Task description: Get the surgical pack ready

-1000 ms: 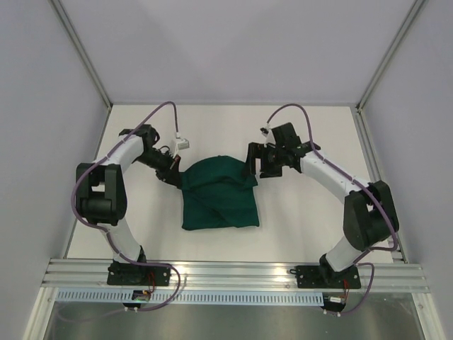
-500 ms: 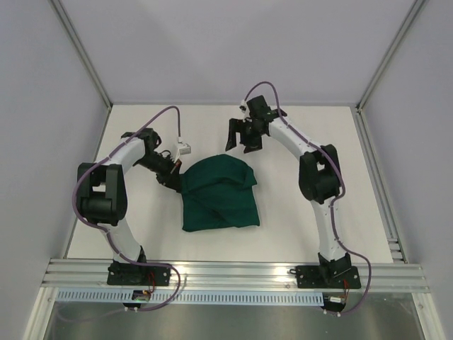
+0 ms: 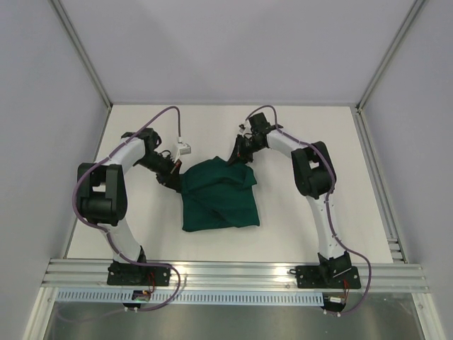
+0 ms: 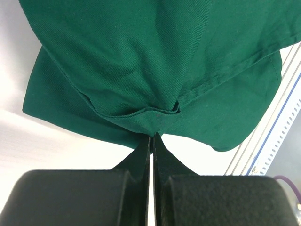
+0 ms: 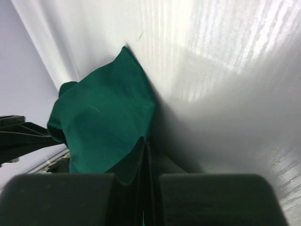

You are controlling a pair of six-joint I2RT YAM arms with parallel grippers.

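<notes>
right hand [image 3: 240, 155] swung in, pinching one cloth [image 3: 219, 200]

Left gripper [image 3: 176, 181] and right gripper [image 3: 240, 159] touch the green cloth [image 3: 219, 202].

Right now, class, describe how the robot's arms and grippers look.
The left arm and right arm have white rounded links with bulky black joints; a purple cable runs along each. The left gripper and right gripper are black, with two flat fingers.
</notes>
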